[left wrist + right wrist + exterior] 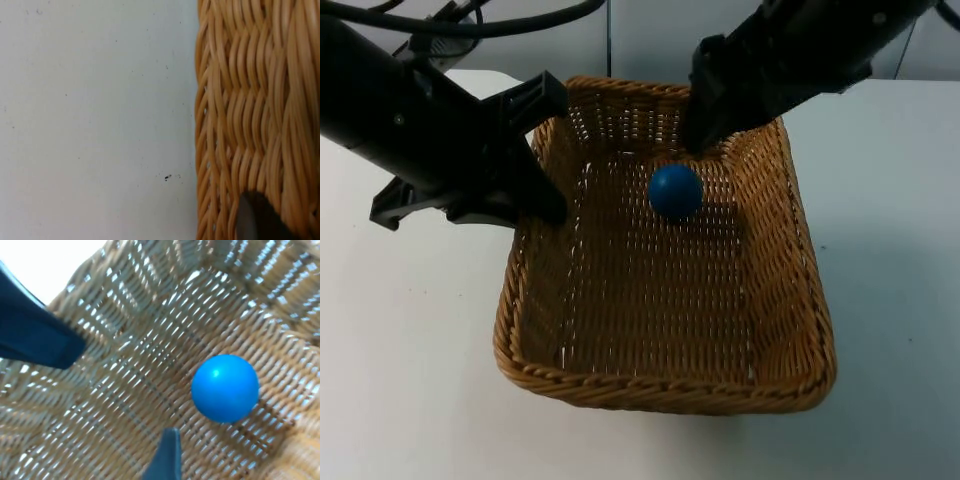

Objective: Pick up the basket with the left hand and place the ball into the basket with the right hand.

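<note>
Two matte black robot arms with chunky, angular housings carry the left gripper point(535, 195) and the right gripper point(705, 125), each moulded in blocky black plastic; in the wrist views, the flat fingers point(165, 457) taper to dark, blunt tips.

Woven basket point(250, 100) wall beside white table point(90, 110), black fingertip point(255, 220) against wicker

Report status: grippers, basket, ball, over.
Left gripper shut on basket left wall. Right gripper open above far end, holding nothing. Blue ball inside basket, on the weave. Nothing in the way.
</note>
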